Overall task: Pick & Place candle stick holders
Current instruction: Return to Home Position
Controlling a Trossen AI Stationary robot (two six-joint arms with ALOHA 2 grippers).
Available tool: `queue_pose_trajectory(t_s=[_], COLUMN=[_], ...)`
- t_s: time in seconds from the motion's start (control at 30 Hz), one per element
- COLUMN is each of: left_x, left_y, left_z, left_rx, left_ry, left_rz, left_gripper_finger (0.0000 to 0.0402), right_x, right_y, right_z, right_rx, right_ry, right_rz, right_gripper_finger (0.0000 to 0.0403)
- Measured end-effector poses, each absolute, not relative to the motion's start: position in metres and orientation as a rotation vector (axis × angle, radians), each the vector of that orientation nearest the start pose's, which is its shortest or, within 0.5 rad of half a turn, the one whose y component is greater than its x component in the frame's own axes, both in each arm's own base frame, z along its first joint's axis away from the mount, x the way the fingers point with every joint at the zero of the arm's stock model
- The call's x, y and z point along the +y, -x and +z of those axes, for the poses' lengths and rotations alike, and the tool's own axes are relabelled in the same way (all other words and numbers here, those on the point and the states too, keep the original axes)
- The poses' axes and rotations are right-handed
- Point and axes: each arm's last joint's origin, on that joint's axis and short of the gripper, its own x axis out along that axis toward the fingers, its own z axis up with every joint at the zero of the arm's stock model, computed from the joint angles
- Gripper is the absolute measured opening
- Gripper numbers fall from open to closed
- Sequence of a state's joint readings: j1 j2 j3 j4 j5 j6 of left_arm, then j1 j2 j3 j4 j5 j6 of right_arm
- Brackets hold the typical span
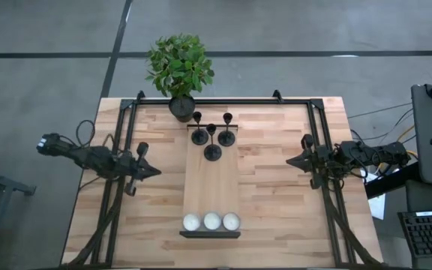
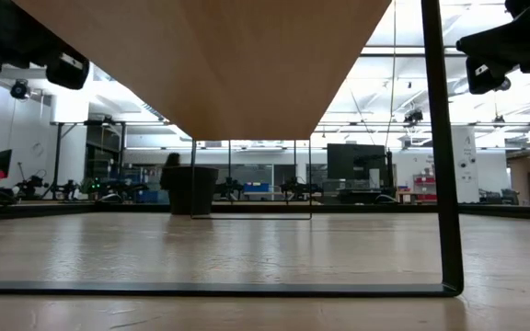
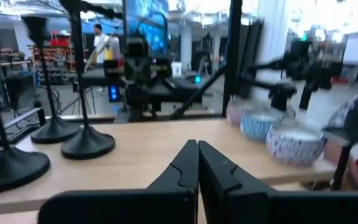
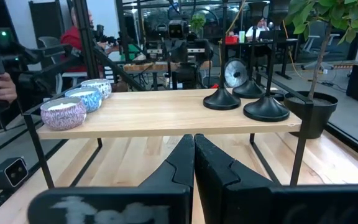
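Observation:
Three matte-black candle stick holders (image 1: 212, 135) stand on their disc bases at the far end of a raised wooden shelf (image 1: 212, 187). They also show in the left wrist view (image 3: 87, 142) and the right wrist view (image 4: 266, 109). My left gripper (image 1: 154, 172) hovers shut at the shelf's left side, pointing at it. My right gripper (image 1: 291, 160) hovers shut at the shelf's right side, pointing at it. Both are empty; the left wrist view (image 3: 197, 163) and the right wrist view (image 4: 194, 155) show the fingers closed together.
Three white tealight candles (image 1: 211, 220) in patterned tins sit at the shelf's near end. A potted green plant (image 1: 180, 71) stands at the table's far edge behind the holders. Black frame rails run along both table sides.

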State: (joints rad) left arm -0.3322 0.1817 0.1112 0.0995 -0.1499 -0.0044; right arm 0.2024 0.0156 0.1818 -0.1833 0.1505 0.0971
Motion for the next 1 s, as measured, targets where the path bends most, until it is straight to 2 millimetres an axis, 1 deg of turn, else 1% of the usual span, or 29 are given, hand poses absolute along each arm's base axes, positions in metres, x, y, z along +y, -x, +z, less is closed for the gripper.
queue_pose_trajectory(t_s=[0.17,0.3,0.37,0.43,0.5,0.57,1.0], left_x=[-0.027,-0.026,-0.026,-0.026,-0.026,-0.025,-0.025], left_y=[-0.093,-0.087,-0.088,-0.089,-0.091,-0.092,-0.093], left_z=[0.19,0.193,0.184,0.179,0.173,0.173,0.172], left_rx=[0.018,-0.044,-0.012,0.001,0.008,0.007,0.018], left_ry=[0.068,0.055,0.039,0.038,0.06,0.071,0.079], left_rz=[-0.18,-0.185,-0.184,-0.181,-0.141,-0.113,-0.113], left_gripper_finger=[0.0,0.0,0.0,0.0,0.0,0.0,0.0], right_x=[0.013,0.013,0.013,0.013,0.013,0.013,0.013], right_y=[-0.083,-0.083,-0.083,-0.083,-0.083,-0.083,-0.083], right_z=[0.206,0.206,0.206,0.206,0.206,0.206,0.206], right_rx=[0.019,0.019,0.02,0.018,0.02,0.021,0.019], right_ry=[-0.094,-0.094,-0.094,-0.094,-0.094,-0.094,-0.094], right_rz=[0.051,0.051,0.051,0.051,0.05,0.05,0.047], right_gripper_finger=[0.0008,0.0008,0.0008,0.0008,0.0008,0.0008,0.0008])
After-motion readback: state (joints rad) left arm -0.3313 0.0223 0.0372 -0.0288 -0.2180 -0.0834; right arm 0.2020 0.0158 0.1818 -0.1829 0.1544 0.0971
